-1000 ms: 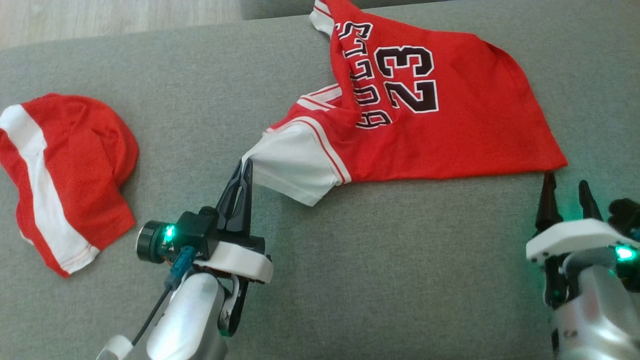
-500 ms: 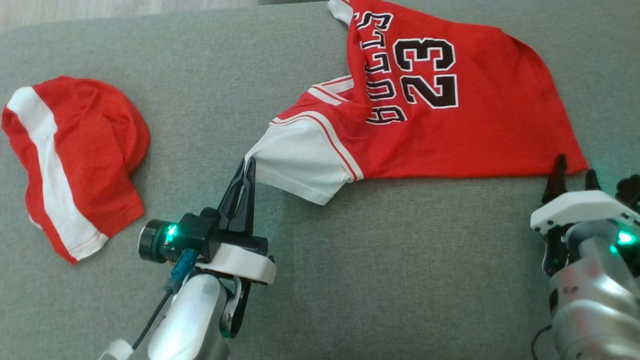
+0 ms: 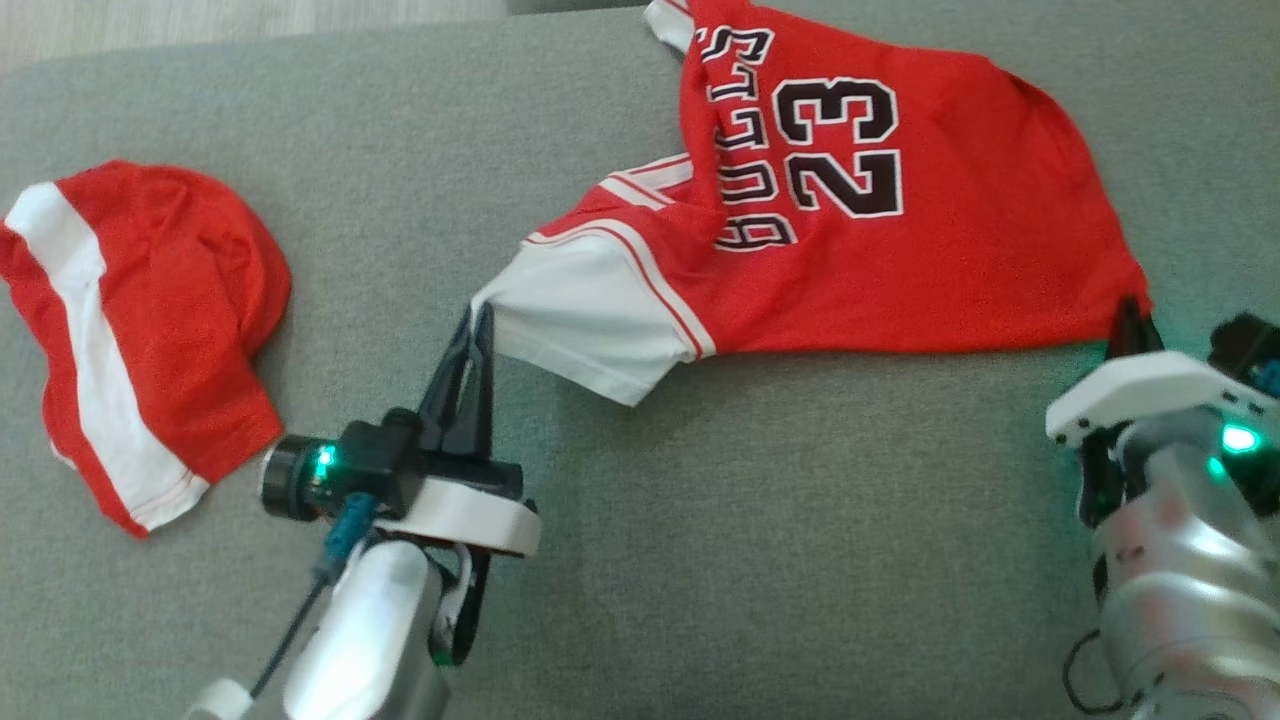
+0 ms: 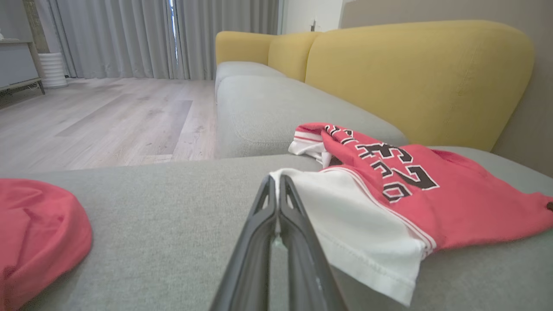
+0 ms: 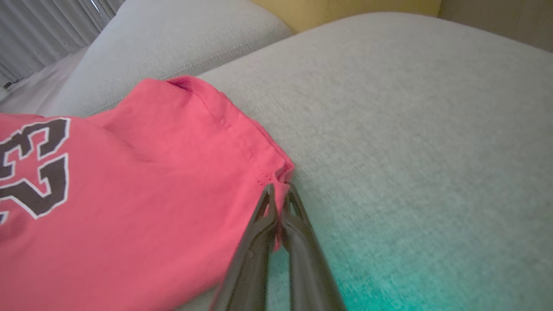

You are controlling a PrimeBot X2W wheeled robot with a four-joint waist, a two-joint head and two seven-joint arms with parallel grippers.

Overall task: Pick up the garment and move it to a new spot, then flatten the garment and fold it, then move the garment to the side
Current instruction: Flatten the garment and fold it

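so the red jersey (image 3: 900,270) is lying spread on the grey sofa cushion (image 3: 720,560) between both tools, left tool (image 3: 479,312) pinched tight on the corner of its white sleeve (image 3: 585,320), right tool (image 3: 1131,312) clamped closed on the red hem corner, and another red-and-white garment (image 3: 170,310) sits well off to the left tool's left

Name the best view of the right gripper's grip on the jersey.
Right wrist view: the right gripper pinches the jersey at its hem corner, close up. Head view shows it small, from above; left wrist view, a dark speck at the edge.
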